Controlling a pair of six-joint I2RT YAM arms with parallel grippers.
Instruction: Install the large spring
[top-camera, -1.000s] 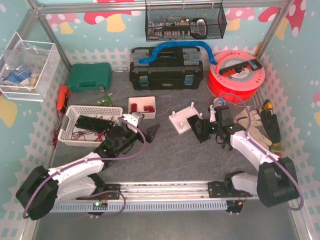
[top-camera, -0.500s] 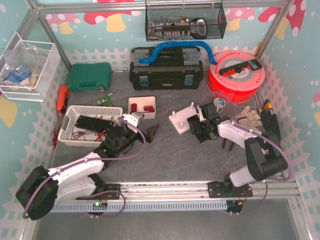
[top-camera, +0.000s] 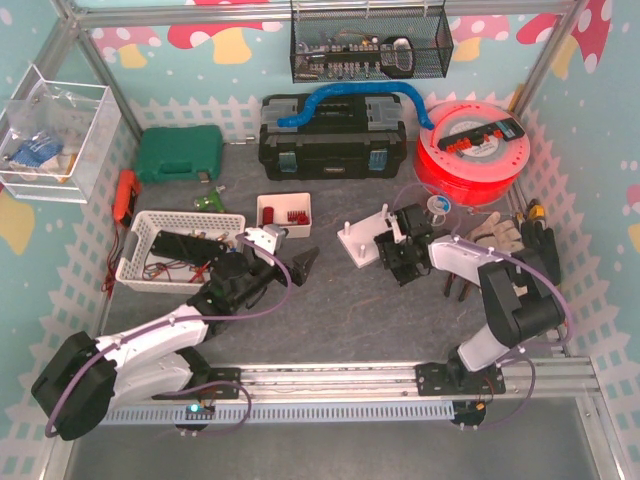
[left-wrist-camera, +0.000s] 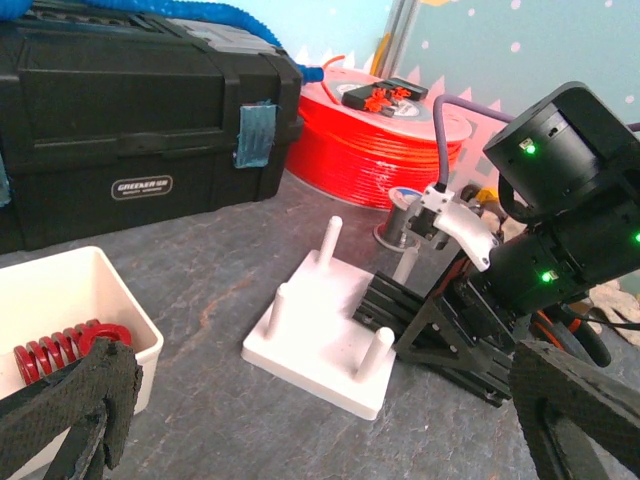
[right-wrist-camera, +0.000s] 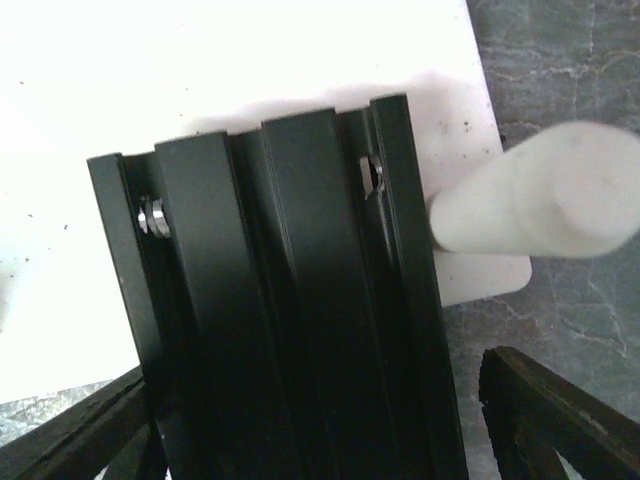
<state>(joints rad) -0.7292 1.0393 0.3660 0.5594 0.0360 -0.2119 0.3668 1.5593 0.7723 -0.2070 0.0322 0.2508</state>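
From the top camera I see my left gripper (top-camera: 305, 265) high over the table (top-camera: 340, 310), just right of the basket (top-camera: 150, 232), fingers spread and holding nothing. The spring (top-camera: 291, 215) lies in the white box (top-camera: 266, 204), just behind that gripper. The peg base (top-camera: 358, 243) sits mid-table, well apart from the box. My right gripper (top-camera: 402, 262) is down at the black block (top-camera: 392, 252) against the base's right edge.

On the left wrist camera, both fingers frame the shot far apart with nothing between them. The red spring lies on its side in the box at lower left. The base stands ahead with four upright pegs, all bare, and the block leans on its far right side.

On the right wrist camera, the block fills the space between my fingers. The right finger stands just clear of it, and that hand is still closing, straddling it. One white peg pokes out beside the block.
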